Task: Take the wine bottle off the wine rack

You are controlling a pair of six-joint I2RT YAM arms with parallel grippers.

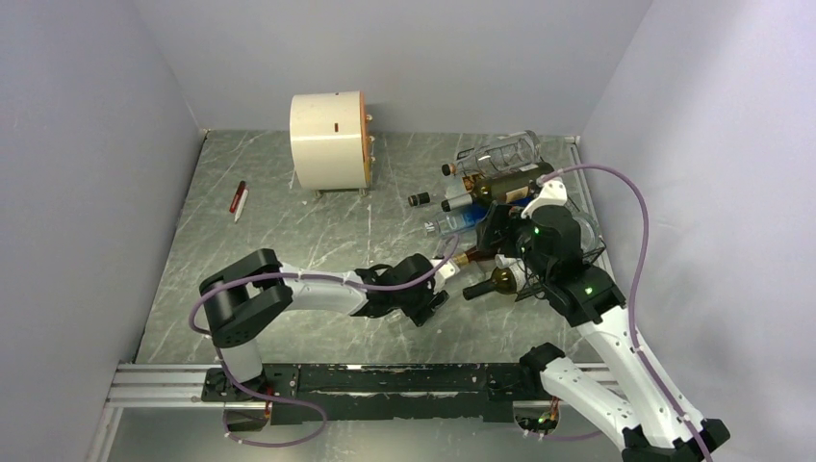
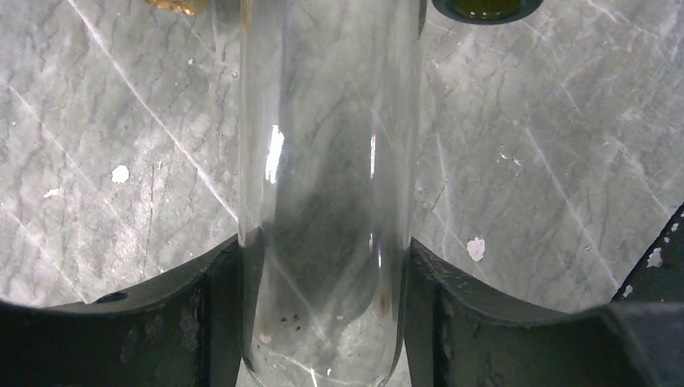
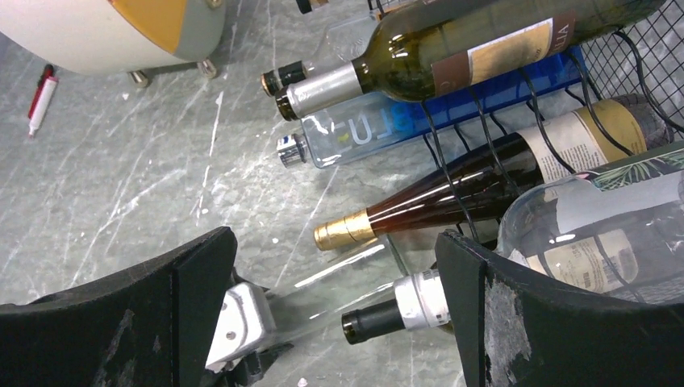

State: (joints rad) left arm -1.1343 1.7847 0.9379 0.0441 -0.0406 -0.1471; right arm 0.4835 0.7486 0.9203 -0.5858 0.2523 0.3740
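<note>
The black wire-mesh wine rack [image 1: 577, 226] stands at the right with several bottles lying in it; its mesh shows in the right wrist view [image 3: 637, 48]. My left gripper [image 1: 430, 289] is shut on a clear glass bottle [image 2: 327, 201], one finger on each side of its rounded end [image 2: 202, 322]. That bottle [image 3: 331, 290] lies low over the table and points toward the rack's front; its far end is hidden. My right gripper [image 3: 331, 266] is open wide above the rack's front [image 1: 505, 245], over a black-capped green bottle [image 3: 395, 310] and a gold-foiled brown bottle [image 3: 419, 210].
A cream cylinder drum [image 1: 329, 140] stands at the back. A red and white pen [image 1: 239, 200] lies at the left. A clear-blue bottle [image 3: 363, 133] and a silver-foiled dark bottle [image 3: 387, 72] stick out of the rack. Walls close in on three sides.
</note>
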